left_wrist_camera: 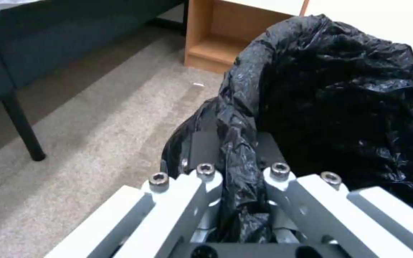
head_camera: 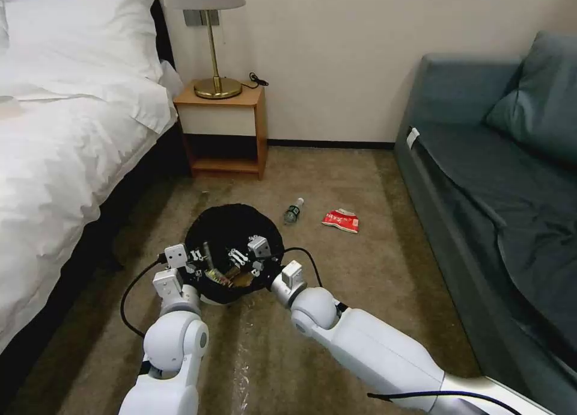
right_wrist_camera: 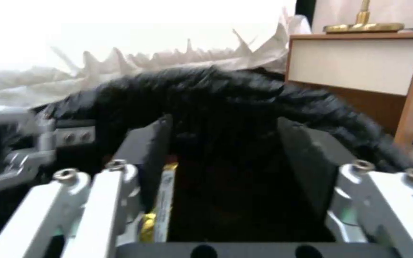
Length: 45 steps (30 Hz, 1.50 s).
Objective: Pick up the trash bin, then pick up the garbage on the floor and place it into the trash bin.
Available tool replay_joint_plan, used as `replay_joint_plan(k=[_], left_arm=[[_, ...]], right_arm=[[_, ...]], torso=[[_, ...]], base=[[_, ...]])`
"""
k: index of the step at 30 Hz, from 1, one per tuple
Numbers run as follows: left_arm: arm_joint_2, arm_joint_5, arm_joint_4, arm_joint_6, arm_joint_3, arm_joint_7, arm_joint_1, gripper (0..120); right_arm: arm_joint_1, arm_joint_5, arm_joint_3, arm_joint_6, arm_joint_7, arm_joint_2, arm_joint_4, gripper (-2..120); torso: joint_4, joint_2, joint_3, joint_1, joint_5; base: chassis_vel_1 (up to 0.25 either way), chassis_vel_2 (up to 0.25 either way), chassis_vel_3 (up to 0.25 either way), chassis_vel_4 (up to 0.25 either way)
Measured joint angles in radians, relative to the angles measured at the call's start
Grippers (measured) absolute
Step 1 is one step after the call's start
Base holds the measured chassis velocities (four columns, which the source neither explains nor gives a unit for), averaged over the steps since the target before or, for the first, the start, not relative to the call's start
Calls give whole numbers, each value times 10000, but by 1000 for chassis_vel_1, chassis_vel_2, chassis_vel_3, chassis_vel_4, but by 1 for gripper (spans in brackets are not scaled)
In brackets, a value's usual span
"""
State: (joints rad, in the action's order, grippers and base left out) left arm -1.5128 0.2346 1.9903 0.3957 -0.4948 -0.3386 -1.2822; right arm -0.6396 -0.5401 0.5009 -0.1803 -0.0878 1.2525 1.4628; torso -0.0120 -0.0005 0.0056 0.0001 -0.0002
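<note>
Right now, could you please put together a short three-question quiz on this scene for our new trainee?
1. True or false: the left claw is shut on the black-bagged rim of the trash bin.
2. Which litter lies on the carpet nearest the sofa? A) clear bottle B) red-and-white packet C) brown paper bag
3. Fill in: the right claw is open above the bin's ____.

Key:
1. True: its fingers pinch the bag folded over the rim.
2. B: the packet lies beyond the bottle, towards the sofa.
3. Opening: a shiny yellow wrapper already lies inside, below it.
</note>
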Motion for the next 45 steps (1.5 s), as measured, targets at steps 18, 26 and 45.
replay_joint_plan(k=[18, 26, 45], left_arm=[[795, 619, -267, -379, -113, 555, 273, 4], [1080, 688, -273, -531, -387, 715, 253, 4], [1463, 892, -240, -668, -677, 842, -16, 4]], right_arm=[[-3037, 649, -5995, 263, -662, -1606, 1801, 100], [-5340, 1718, -8625, -196, -900, -1317, 2614, 100], [-5643, 2753, -9386, -1423, -640, -43, 1856, 100]], torso=[[-6, 0, 0, 0, 4], [-2, 2, -2, 0, 3], [1, 2, 0, 0, -1]], base=[[0, 0, 0, 0], [0, 0, 0, 0], [0, 0, 0, 0]])
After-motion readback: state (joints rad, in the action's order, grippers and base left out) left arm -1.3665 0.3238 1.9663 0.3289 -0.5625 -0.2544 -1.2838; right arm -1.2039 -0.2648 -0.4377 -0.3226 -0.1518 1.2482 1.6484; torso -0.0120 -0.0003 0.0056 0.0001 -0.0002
